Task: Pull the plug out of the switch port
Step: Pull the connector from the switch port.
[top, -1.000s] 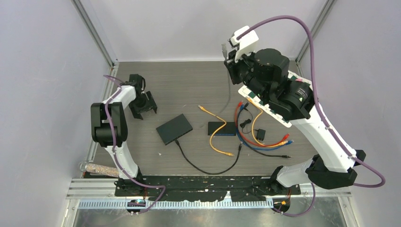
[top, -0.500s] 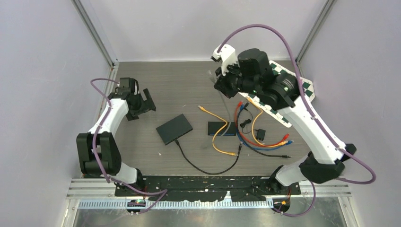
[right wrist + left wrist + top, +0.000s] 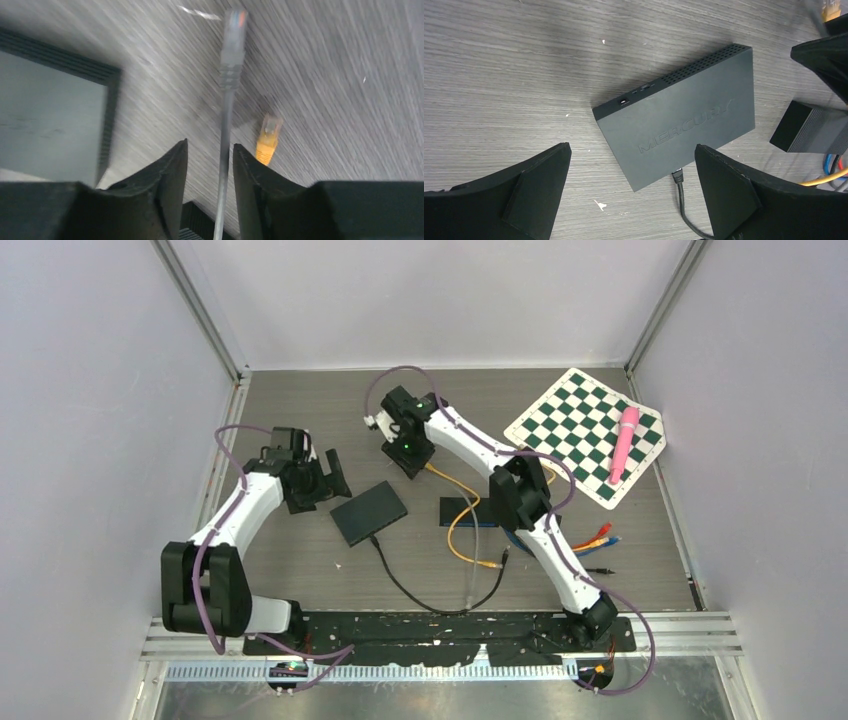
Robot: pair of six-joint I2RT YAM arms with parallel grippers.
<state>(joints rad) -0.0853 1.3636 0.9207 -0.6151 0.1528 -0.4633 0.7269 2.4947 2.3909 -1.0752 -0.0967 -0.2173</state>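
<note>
The black Mercury switch [image 3: 368, 512] lies flat left of centre and fills the middle of the left wrist view [image 3: 684, 115]. A black cable's plug [image 3: 678, 176] sits in a port on its near edge [image 3: 375, 538]. My left gripper [image 3: 325, 480] is open and empty, just left of the switch, its jaws wide apart above it [image 3: 631, 146]. My right gripper [image 3: 408, 455] is low over the table behind the switch. It is opening around a grey cable whose free plug [image 3: 233, 30] sticks out past the fingers [image 3: 210, 145]. The switch's edge [image 3: 50, 100] shows at left.
A second dark box with a blue edge [image 3: 470, 512] lies right of the switch. A yellow cable [image 3: 460, 510] loops over it, with one plug [image 3: 267, 140] under my right gripper. Red, blue and orange cables [image 3: 590, 540] lie right. A checkerboard [image 3: 585, 435] carries a pink object [image 3: 625, 440].
My right arm has swung down from high at the back to low behind the switch, carrying the grey cable. My left gripper has moved right, up to the switch.
</note>
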